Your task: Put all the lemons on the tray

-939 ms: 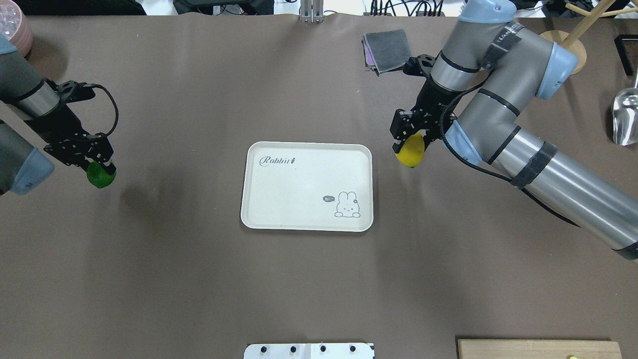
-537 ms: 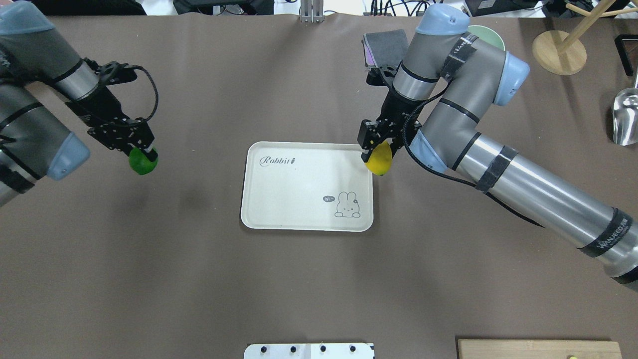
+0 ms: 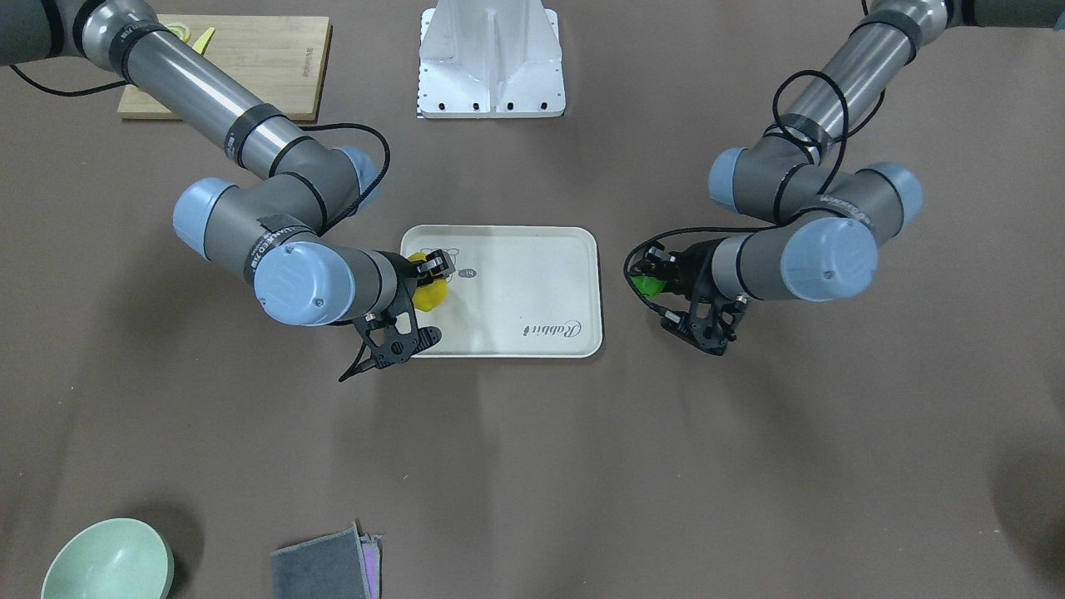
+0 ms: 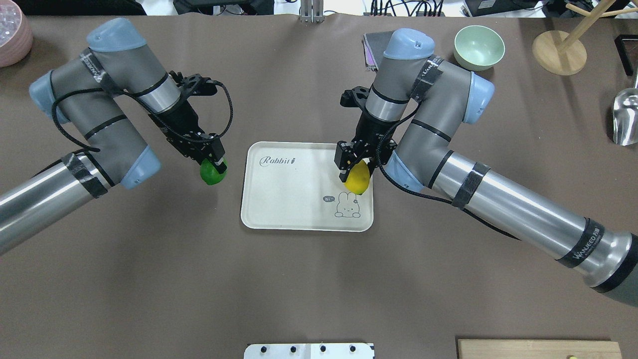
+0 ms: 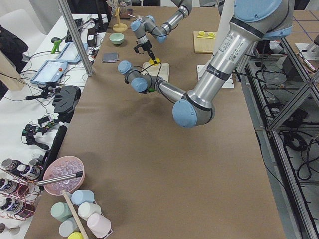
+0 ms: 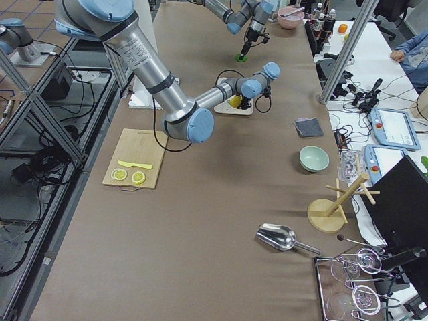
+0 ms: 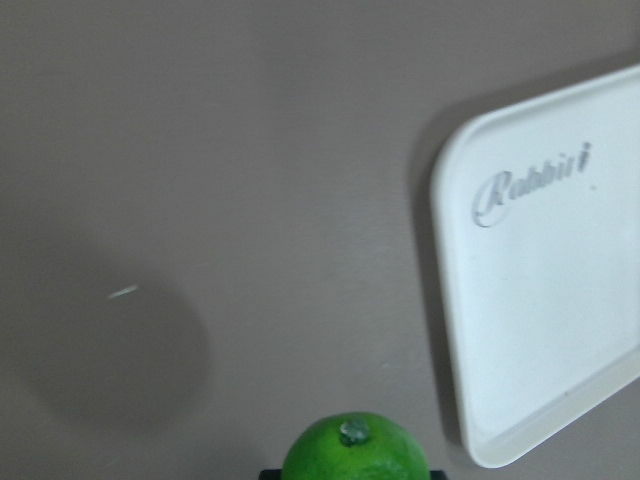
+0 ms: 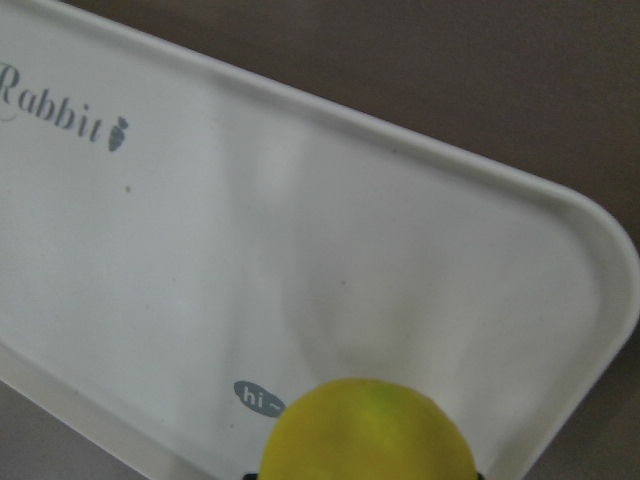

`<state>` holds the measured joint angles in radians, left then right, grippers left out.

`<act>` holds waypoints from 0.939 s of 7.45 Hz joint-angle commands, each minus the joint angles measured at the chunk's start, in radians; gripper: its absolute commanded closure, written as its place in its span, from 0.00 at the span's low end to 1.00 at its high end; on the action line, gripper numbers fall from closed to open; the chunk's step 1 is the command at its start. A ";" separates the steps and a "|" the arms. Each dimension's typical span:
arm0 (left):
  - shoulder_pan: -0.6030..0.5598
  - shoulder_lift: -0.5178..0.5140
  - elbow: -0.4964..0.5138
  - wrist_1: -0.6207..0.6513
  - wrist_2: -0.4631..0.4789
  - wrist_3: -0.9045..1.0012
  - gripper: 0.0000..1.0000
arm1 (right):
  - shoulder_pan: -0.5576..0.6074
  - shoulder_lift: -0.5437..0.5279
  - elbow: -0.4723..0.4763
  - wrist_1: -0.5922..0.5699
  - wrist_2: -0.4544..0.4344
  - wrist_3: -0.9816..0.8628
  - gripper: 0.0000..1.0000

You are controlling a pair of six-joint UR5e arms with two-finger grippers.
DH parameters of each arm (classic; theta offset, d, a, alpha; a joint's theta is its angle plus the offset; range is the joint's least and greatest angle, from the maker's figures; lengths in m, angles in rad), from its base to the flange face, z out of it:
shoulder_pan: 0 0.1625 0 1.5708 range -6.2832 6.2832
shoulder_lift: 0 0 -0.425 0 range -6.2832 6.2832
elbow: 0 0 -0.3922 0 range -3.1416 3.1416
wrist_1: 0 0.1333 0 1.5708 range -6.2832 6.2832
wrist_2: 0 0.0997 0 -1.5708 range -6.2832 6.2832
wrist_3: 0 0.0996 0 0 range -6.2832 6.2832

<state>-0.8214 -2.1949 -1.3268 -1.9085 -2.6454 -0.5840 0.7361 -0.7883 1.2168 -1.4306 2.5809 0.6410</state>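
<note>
The off-white tray point(image 4: 294, 199) with the rabbit drawing lies at the table's middle; it also shows in the front view point(image 3: 532, 283). My right gripper point(image 4: 355, 169) is shut on the yellow lemon point(image 4: 357, 180) and holds it above the tray's right side, near the rabbit drawing. The lemon also shows in the right wrist view point(image 8: 368, 432) and the front view point(image 3: 429, 294). My left gripper point(image 4: 212, 163) is shut on the green lemon point(image 4: 213, 172), just left of the tray's left edge and off it. The green lemon also shows in the left wrist view point(image 7: 354, 450) and the front view point(image 3: 646, 284).
A green bowl point(image 4: 479, 46) and a folded grey cloth point(image 4: 373, 46) lie behind the right arm. A wooden stand point(image 4: 558, 46) and a metal scoop point(image 4: 625, 119) are at the far right. A wooden cutting board point(image 3: 241, 58) with lemon slices is near the robot's base.
Both arms have moved inward with their fruits. The yellow lemon went from the tray's right rim to above the tray. The green lemon came close to the tray's left edge.
</note>
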 commanded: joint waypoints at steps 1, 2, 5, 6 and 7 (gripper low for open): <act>0.068 -0.083 0.053 -0.058 0.051 -0.092 1.00 | -0.004 0.000 -0.009 0.001 0.004 0.048 0.55; 0.090 -0.106 0.070 -0.061 0.059 -0.092 1.00 | -0.004 0.000 -0.010 0.002 0.004 0.045 0.01; 0.111 -0.174 0.127 -0.092 0.122 -0.163 1.00 | 0.047 0.000 -0.006 0.027 0.015 0.045 0.00; 0.113 -0.177 0.127 -0.093 0.122 -0.178 1.00 | 0.090 -0.009 -0.006 0.026 0.054 0.042 0.00; 0.113 -0.175 0.127 -0.102 0.122 -0.178 0.01 | 0.147 -0.021 -0.009 0.024 0.082 0.037 0.00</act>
<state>-0.7102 -2.3681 -1.2017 -2.0012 -2.5253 -0.7534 0.8211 -0.7974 1.2094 -1.4055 2.6271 0.6826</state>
